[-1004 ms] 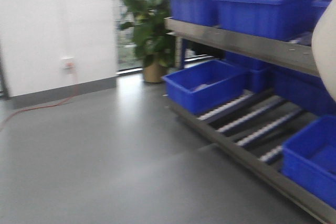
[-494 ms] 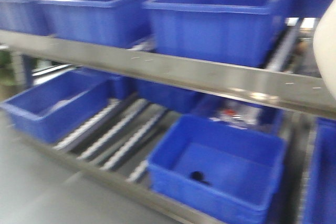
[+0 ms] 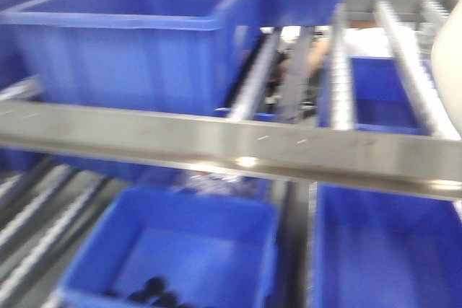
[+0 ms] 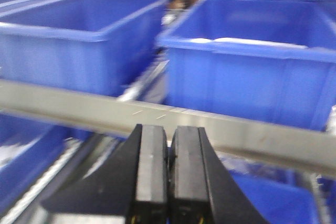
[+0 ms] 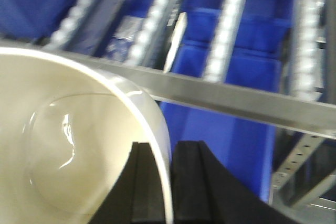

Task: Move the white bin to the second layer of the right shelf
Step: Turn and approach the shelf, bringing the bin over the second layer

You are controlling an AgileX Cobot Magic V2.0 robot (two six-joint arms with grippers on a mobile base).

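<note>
Right gripper (image 5: 169,153) is shown clamped on the rim of the white bin (image 5: 68,129), which is held just in front of the right shelf second layer (image 5: 236,100). Left gripper (image 4: 169,135) is closed and empty. Placement on the rollers (image 5: 227,24) is judged not yet done.

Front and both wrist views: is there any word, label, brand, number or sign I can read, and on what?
None readable. The blue crates, the steel front bar and the white bin show no lettering in any view; the blur would hide any small print.
</note>
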